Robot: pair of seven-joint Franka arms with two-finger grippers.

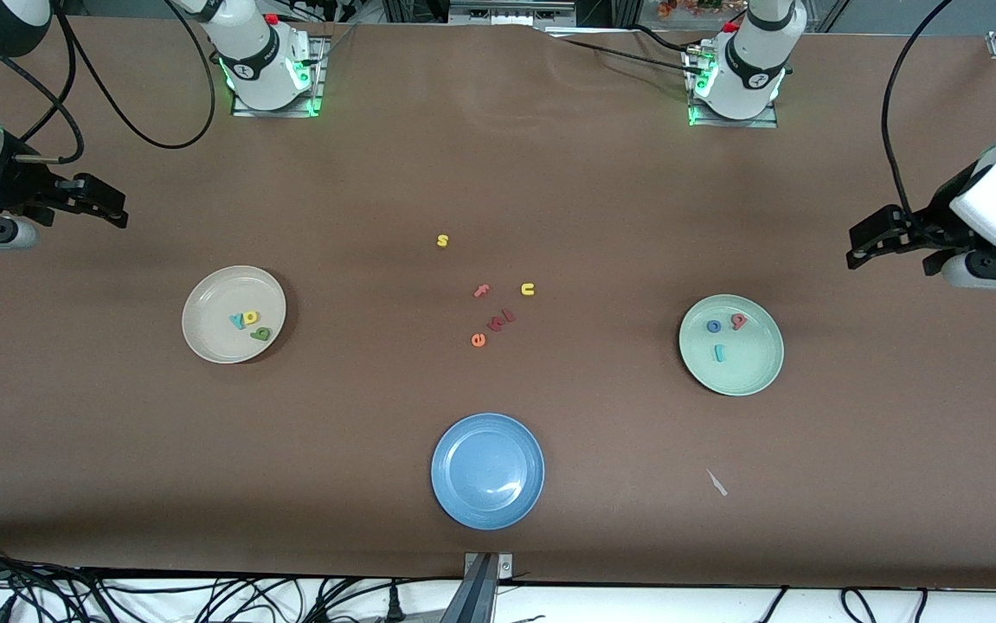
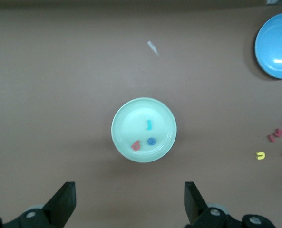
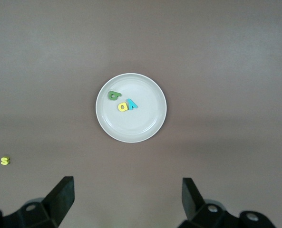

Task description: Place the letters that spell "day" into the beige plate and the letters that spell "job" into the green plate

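Note:
The beige plate (image 1: pixel 212 298) lies toward the right arm's end of the table. In it are the teal "y" (image 1: pixel 238 321), yellow "d" (image 1: pixel 250 317) and green "a" (image 1: pixel 260 333). The green plate (image 1: pixel 753 363) lies toward the left arm's end and holds the blue "o" (image 1: pixel 714 326), pink-red "b" (image 1: pixel 738 321) and teal "j" (image 1: pixel 720 352). My right gripper (image 1: pixel 112 206) hangs open and empty over bare table beside the beige plate (image 3: pixel 131 128). My left gripper (image 1: pixel 854 247) is also open and empty, over bare table beside the green plate (image 2: pixel 131 118).
A blue plate (image 1: pixel 463 450) sits mid-table, nearest the front camera. Loose letters lie in the middle: a yellow "s" (image 1: pixel 442 240), pink "f" (image 1: pixel 482 291), yellow "u" (image 1: pixel 528 289), orange "e" (image 1: pixel 478 340) and dark red pieces (image 1: pixel 502 320). A white scrap (image 1: pixel 716 483) lies nearer the camera than the green plate.

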